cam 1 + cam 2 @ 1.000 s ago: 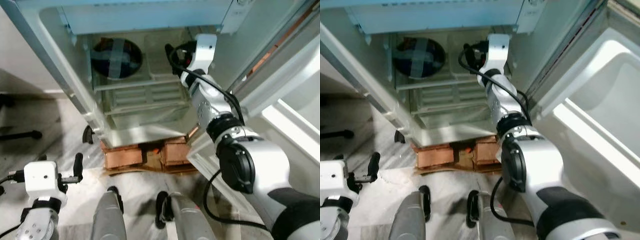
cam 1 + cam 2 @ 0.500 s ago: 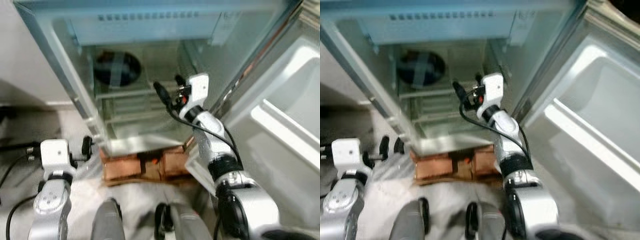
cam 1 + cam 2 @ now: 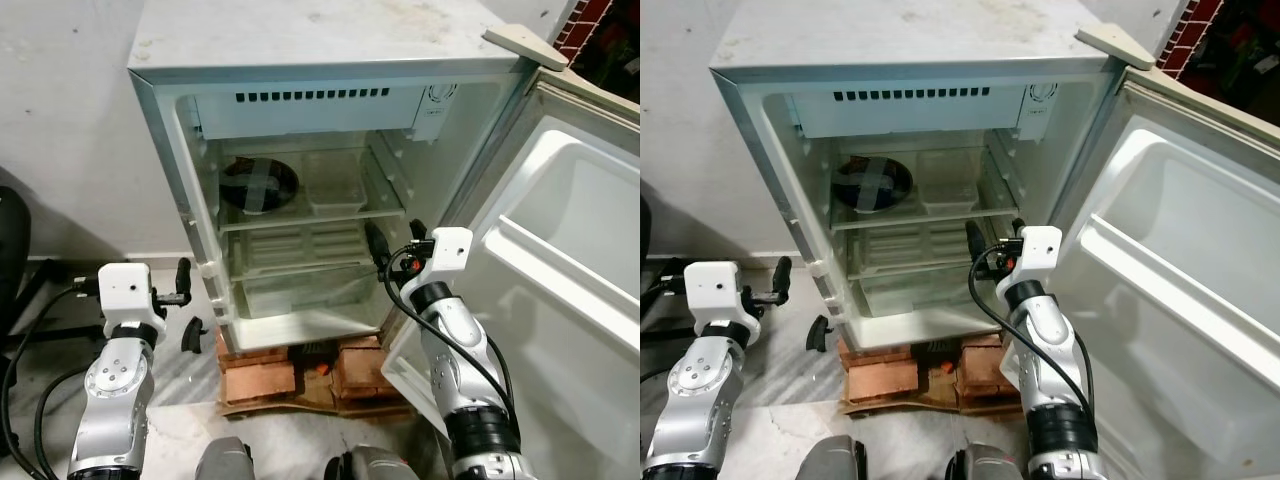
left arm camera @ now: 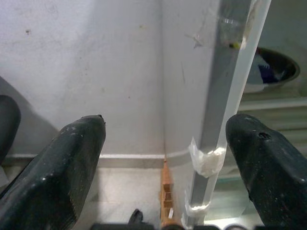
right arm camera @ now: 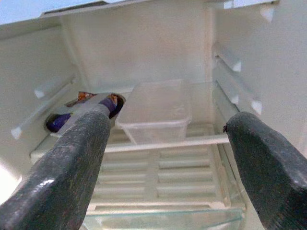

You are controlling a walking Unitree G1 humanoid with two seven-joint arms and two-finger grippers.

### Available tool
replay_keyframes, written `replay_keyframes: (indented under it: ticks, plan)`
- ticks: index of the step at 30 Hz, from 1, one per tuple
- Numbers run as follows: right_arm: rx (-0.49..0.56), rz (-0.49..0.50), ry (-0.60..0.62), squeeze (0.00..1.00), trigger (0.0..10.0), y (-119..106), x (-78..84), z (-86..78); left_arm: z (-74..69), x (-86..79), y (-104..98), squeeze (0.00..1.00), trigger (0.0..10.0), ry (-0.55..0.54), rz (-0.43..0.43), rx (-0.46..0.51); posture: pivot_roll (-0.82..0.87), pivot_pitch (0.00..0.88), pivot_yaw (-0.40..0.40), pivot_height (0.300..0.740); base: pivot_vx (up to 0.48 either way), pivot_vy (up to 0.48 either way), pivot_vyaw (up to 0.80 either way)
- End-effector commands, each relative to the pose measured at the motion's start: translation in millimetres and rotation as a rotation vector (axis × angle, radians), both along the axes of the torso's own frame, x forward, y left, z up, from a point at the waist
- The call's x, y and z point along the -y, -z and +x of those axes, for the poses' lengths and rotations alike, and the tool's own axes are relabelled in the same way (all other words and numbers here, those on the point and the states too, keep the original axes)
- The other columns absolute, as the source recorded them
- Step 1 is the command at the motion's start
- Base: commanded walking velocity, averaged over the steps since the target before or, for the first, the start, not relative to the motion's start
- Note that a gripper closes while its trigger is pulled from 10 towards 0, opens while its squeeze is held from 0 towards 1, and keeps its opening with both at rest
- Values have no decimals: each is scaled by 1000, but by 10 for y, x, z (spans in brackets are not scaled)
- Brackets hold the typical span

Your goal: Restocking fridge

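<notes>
The fridge (image 3: 300, 60) stands with its door (image 3: 560, 260) swung wide, propped up on bricks (image 3: 300, 372), so the shelves are open to reach. A dark bowl (image 3: 258, 185) and a clear lidded container (image 3: 336, 184) sit side by side on the upper shelf. The right gripper (image 3: 372, 243) hovers at the opening, fingers apart and empty, seemingly free for the next item. The left gripper (image 3: 184, 277) waits outside the fridge's left wall, fingers apart too.
</notes>
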State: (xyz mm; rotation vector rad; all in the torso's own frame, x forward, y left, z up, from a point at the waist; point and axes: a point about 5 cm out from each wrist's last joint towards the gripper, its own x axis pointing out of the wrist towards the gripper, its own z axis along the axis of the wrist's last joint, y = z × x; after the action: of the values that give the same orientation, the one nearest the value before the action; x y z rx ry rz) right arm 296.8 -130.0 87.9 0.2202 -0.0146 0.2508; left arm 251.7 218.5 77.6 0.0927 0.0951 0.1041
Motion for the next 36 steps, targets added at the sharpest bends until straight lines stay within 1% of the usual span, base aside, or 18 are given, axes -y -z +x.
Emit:
replay_keyframes:
  ticks: [1, 6, 7, 9, 12, 20, 29, 36]
  plan:
    - [4, -9, 9, 0, 10000, -34, 51, -5, 8, 42, 45, 0, 10000, 16, -1, -15, 30, 0, -45, 740, 0, 0, 0]
    - [-16, -18, 29, 0, 10000, 1, 119, -32, 3, 50, 46, 0, 10000, 23, 0, -15, 27, 0, -41, 740, 0, 0, 0]
    - [-36, -14, 48, 0, 10000, 20, 166, -59, 0, 49, 61, 0, 10000, 27, 2, -18, 26, 0, -35, 740, 0, 0, 0]
    - [-52, -13, 68, 0, 10000, 43, 207, -92, -10, 54, 78, 0, 10000, 37, 4, -25, 21, 0, -29, 740, -126, 0, 0]
    - [-54, -13, 76, 0, 10000, 49, 213, -112, -9, 61, 77, 0, 10000, 41, 2, -29, 16, 0, -25, 740, -268, 0, 0]
    - [-68, -11, 79, 0, 10000, 78, 202, -166, 29, 91, 77, 0, 10000, 46, -3, -24, 2, 0, -16, 740, -430, 0, 0]
    - [-77, -25, 81, 0, 10000, 61, 249, -142, 52, 124, 78, 0, 10000, 59, -5, -23, -7, 0, -11, 740, -399, 0, 0]
    - [-75, -30, 78, 0, 10000, 49, 240, -136, 55, 133, 76, 0, 10000, 61, -3, -20, -9, 0, -15, 740, -357, 0, 0]
